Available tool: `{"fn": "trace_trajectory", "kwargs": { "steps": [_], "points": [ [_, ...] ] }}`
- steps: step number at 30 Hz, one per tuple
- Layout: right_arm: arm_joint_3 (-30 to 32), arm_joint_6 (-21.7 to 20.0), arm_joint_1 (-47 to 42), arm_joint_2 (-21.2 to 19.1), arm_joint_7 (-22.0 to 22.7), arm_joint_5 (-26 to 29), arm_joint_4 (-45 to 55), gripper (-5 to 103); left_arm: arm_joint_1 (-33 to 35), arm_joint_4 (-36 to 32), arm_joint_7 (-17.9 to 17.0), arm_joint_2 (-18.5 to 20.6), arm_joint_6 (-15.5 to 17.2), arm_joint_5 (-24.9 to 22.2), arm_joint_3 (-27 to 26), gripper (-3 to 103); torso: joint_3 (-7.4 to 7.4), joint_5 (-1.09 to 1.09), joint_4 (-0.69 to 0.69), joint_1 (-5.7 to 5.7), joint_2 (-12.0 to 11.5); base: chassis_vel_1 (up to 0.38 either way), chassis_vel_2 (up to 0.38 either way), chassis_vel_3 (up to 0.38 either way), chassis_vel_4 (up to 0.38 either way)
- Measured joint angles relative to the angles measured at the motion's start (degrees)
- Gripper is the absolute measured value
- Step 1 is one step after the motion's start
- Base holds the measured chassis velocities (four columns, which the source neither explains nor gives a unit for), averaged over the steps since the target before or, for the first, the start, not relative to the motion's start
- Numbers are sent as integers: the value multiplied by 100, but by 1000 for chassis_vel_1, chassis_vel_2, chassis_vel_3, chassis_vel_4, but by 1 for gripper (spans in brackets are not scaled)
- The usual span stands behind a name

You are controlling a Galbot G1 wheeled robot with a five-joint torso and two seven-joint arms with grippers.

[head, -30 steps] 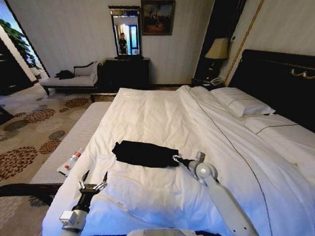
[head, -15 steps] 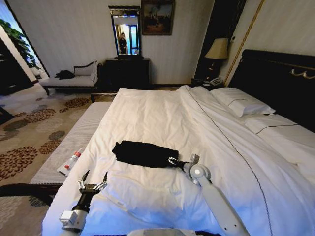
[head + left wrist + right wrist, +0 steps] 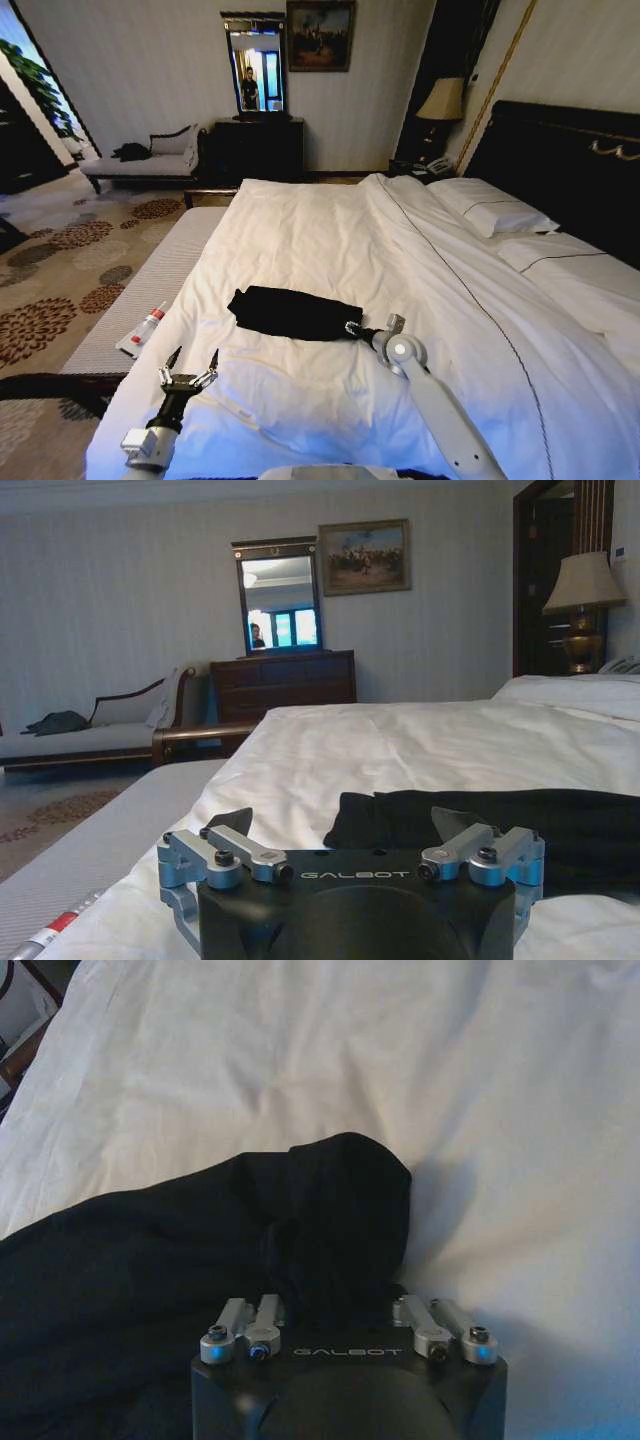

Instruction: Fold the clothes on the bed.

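Clothes (image 3: 293,312), a single black T-shirt already folded into a long dark bundle, lie on the white duvet near the foot of the bed (image 3: 330,230), toward the robot's left side of it. The right gripper (image 3: 352,329) sits at the bundle's right end, and the right wrist view shows black fabric bunched between its linkages, though whether the fingers are clamped on it cannot be told. The left gripper (image 3: 190,368) hovers near the bed's front corner, well apart from the shirt, fingers spread and holding nothing.
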Motion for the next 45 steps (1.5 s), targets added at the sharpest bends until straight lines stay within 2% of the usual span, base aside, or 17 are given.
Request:
{"fn": "trace_trajectory", "kwargs": {
  "steps": [1, 3, 5, 9, 25, 29, 31, 32, 35, 42, 45],
  "points": [
    [0, 0, 0, 0, 0, 0, 0, 41, 0, 0, 0, 0, 0, 0, 0, 100, 0, 0, 0, 0, 0, 0, 0, 0, 0],
    [8, 6, -18, 6, 0, 12, 11, 30, 0, 0, 0, 0, 0, 0, 0, 100, 0, 0, 0, 0, 0, 0, 0, 0, 0],
    [8, 8, -22, 9, 0, 16, 13, 30, 0, 0, 0, 0, 0, 0, 0, 100, 0, 0, 0, 0, 0, 0, 0, 0, 0],
    [6, 19, -33, 54, 75, 102, 16, 12, 0, 0, 0, 0, 0, 0, 0, 100, 0, 0, 0, 0, 0, 0, 0, 0, 0],
    [168, 66, -191, 73, 334, 294, 465, 10, 0, 0, 0, 0, 0, 0, 0, 100, 0, 2, 1, 0, 0, 0, 0, 0, 0],
    [297, 67, -318, -110, 370, 245, 726, 10, 0, 0, 0, 0, 0, 0, 0, 100, 0, 2, 2, 1, 0, 0, 0, 0, 0],
    [381, 122, -437, -349, 321, -141, 821, 10, 0, 0, 0, 0, 0, 0, 0, 100, 0, 1, 1, 0, 0, 0, 0, 0, 0],
    [381, 122, -437, -349, 321, -141, 821, 10, 0, 0, 0, 0, 0, 0, 0, 100, 0, 1, 1, 0, 0, 0, 0, 0, 0],
    [523, 246, -611, -713, 131, -768, 875, 10, 0, 0, 0, 0, 0, -1, 1, 100, 0, 2, -2, 0, 0, 0, 0, 0, 0],
    [711, 281, -601, -1013, 86, -856, 911, 10, 0, 0, 0, 0, 0, -1, 0, 100, 0, 1, 0, 0, 1, 0, 0, 0, 0],
    [820, 285, -585, -1286, -19, -932, 934, 10, 0, 0, 0, 0, 0, 0, 1, 100, 0, 1, 0, 1, 1, 0, 0, 0, 0]
  ]
}}
